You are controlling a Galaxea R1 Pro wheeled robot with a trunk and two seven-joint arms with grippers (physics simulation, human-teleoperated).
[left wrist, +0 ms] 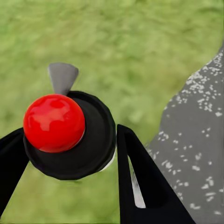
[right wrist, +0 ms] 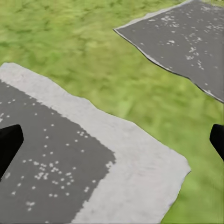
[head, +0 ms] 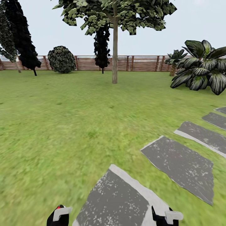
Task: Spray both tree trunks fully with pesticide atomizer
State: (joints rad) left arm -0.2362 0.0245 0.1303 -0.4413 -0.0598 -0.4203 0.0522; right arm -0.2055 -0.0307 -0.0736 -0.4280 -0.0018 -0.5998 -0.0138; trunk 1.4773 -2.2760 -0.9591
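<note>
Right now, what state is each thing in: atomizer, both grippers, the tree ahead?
Pesticide atomizer: off the ground, held between the left jaws.
Left gripper: shut on the atomizer.
Right gripper: open, nothing between the jaws.
Tree trunk: upright, far across the lawn.

A row of grey paving slabs [head: 180, 163] with pale edges runs across the lawn from the near edge toward the far right. A broad-leaved plant [head: 202, 67] with dark, white-streaked leaves stands at the right, with a smaller one of the same kind [head: 174, 59] behind it near the fence. Along the far side, close to the slats, stand a round dark bush [head: 61, 59], a slim near-black tree [head: 102, 47] and two more dark trees [head: 18, 34] toward the left corner.
</note>
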